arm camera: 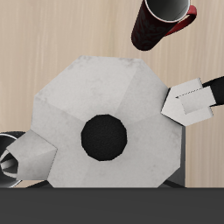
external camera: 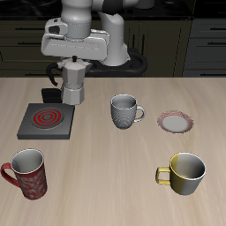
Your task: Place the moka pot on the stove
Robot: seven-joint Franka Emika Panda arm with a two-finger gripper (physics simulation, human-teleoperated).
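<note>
The silver faceted moka pot [external camera: 73,84] stands upright just behind the back edge of the stove [external camera: 46,121], a flat dark square with red coil rings. My gripper [external camera: 75,62] comes down over its top and is shut on it. In the wrist view the pot's octagonal lid [arm camera: 105,114] with its black knob fills the frame, and the pot's spout and handle stick out on opposite sides of it. I cannot tell whether the pot's base touches the table. The pot hides most of the stove in the wrist view.
A grey patterned mug [external camera: 125,111] stands mid-table beside the stove, with a small pink-rimmed plate [external camera: 176,122] beyond it. Near the front edge stand a red mug [external camera: 26,172] [arm camera: 162,19] and a yellow mug [external camera: 185,172].
</note>
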